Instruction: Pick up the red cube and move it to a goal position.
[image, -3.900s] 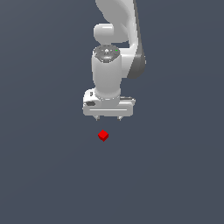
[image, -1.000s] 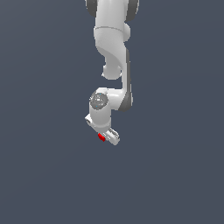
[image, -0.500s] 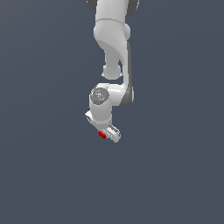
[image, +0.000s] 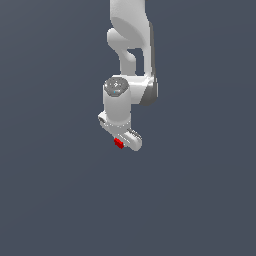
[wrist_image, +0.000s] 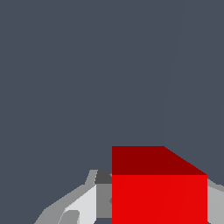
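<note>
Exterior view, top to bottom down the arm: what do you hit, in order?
White arm link → grey-capped wrist joint → gripper → red cube, pinched at the gripper's underside. Below it, only bare grey floor.

Red cube (wrist_image: 159, 192): smooth, plain-faced, flat matt red, no texture. Gripper (image: 121, 141): smooth white plastic-looking shell, soft satin sheen; fingers (wrist_image: 83, 203) pale grey, matt. Arm (image: 131, 35): same smooth white finish, dark grey trim.

White arm (image: 131, 35) upright; end effector (image: 120, 140) clamped, angled down
</note>
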